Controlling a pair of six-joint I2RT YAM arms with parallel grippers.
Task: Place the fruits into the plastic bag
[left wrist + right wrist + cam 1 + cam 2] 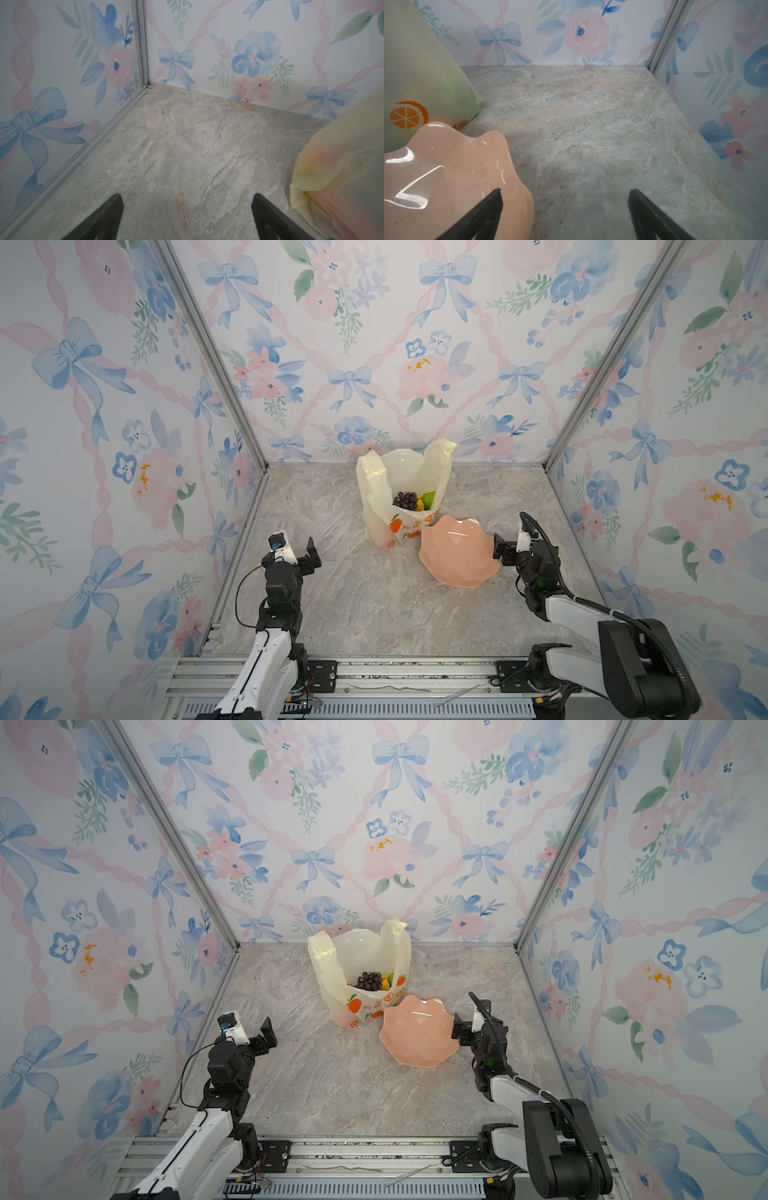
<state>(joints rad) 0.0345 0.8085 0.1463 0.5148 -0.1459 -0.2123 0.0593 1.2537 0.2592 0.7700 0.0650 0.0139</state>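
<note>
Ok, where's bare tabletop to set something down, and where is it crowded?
Bare marble tabletop lies between the left gripper and the plastic bag, across the whole front, and in the back right corner beyond the right gripper. Crowded: the wavy-edged pink dish crowds the bag's front, with the right gripper at its rim.

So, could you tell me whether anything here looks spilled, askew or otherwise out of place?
Nothing stands out. The plastic bag stands upright, mouth open, with the grape bunch, lime and a yellow fruit inside. The pink dish beside it is empty, no fruit lies on the table, and the left gripper and right gripper are open, empty.
</note>
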